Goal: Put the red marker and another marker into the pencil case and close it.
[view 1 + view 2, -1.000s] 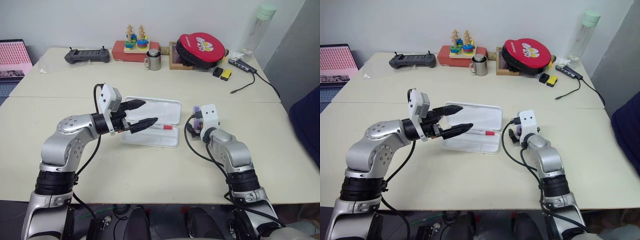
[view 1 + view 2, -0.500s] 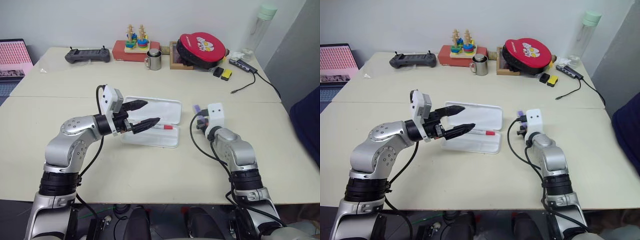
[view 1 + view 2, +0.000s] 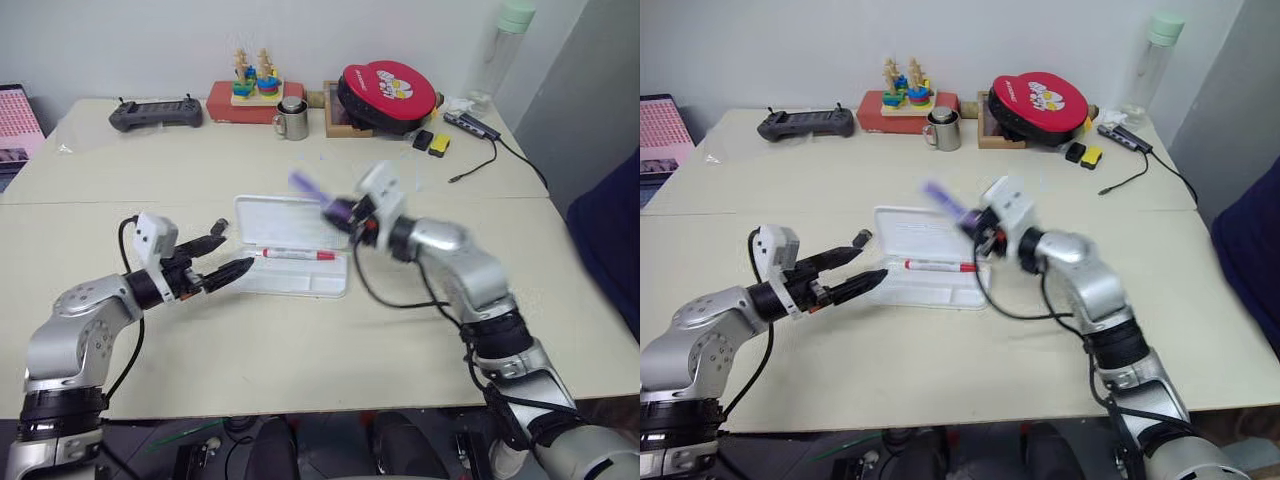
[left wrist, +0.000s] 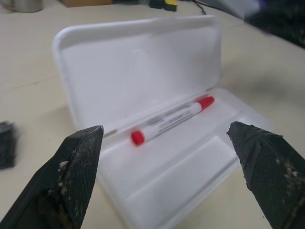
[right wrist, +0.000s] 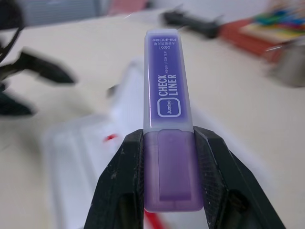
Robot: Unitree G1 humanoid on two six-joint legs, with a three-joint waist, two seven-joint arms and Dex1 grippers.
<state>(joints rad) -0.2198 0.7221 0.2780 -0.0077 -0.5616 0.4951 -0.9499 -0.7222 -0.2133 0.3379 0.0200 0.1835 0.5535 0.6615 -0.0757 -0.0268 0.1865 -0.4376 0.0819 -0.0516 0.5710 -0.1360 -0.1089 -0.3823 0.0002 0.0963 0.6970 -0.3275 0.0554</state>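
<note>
Your right gripper (image 5: 167, 183) clamps the purple marker (image 5: 167, 90) at centre frame above the open case (image 3: 290, 262), your left gripper (image 3: 222, 257) spread empty at centre left, red marker (image 3: 292, 254) lying inside the case.

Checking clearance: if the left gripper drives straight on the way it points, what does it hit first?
Likely the pencil case: the open left gripper aims at its tray, where the red marker lies. Depth is unclear.

our silver-grey jointed arms, black wrist bands, white camera blocks, looping black cables, left claw (image 3: 222, 256) and right claw (image 5: 164, 179) with black ridged fingers
</note>
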